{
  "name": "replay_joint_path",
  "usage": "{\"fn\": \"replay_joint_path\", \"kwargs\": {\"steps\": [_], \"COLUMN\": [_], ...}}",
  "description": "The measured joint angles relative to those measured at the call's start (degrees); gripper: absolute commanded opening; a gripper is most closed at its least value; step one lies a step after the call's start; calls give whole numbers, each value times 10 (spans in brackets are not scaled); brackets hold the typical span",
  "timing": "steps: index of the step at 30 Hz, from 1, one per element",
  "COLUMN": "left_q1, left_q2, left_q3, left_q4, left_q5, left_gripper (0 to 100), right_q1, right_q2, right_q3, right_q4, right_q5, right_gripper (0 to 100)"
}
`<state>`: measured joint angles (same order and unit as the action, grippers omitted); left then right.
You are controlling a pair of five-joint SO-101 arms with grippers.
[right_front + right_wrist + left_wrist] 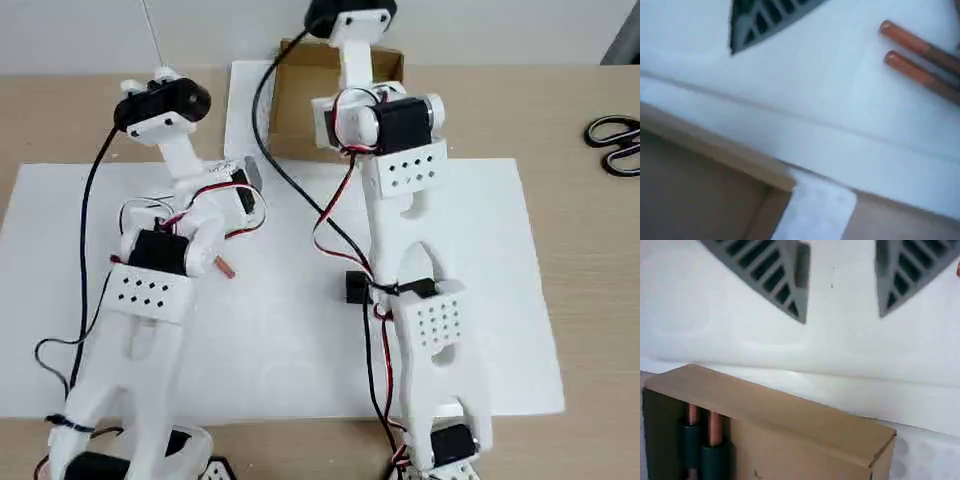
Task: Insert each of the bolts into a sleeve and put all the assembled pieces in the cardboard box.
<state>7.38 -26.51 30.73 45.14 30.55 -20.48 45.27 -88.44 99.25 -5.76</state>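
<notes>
Your left gripper (841, 312) hangs with its fingers apart and nothing between them, over the white sheet (790, 355), near the cardboard box (805, 425). The box holds two assembled pieces (702, 440) side by side. The right gripper (347, 25) is over the sheet, just in front of the box's near edge; its state cannot be told. Two bare bolts (917, 44) lie parallel on the sheet. One loose bolt (225, 268) lies aslant beside the left arm, which is judged the nearer. The sheet is flat, with room to work.
</notes>
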Motion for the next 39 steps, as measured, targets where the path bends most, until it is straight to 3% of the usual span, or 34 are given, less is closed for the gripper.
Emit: {"fn": "replay_joint_path", "kwargs": {"steps": [12,17,22,31,39], "left_q1": [0,0,0,0,0], "left_q2": [-116,-164,-195,-244,-279], "left_q3": [70,114,151,204,233], "left_q4": [12,12,12,12,12], "left_q5": [0,0,0,0,-19], "left_gripper": [86,86,86,86,86], "right_q1": [-4,-4,-3,-2,-4], "right_q2": [-360,-429,-433,-375,-312], "right_q3": [527,691,759,765,765], "right_q4": [0,0,-5,-60,-127], "right_q5": [-41,-88,-163,-367,-428], "right_gripper": [142,142,142,143,142]}}
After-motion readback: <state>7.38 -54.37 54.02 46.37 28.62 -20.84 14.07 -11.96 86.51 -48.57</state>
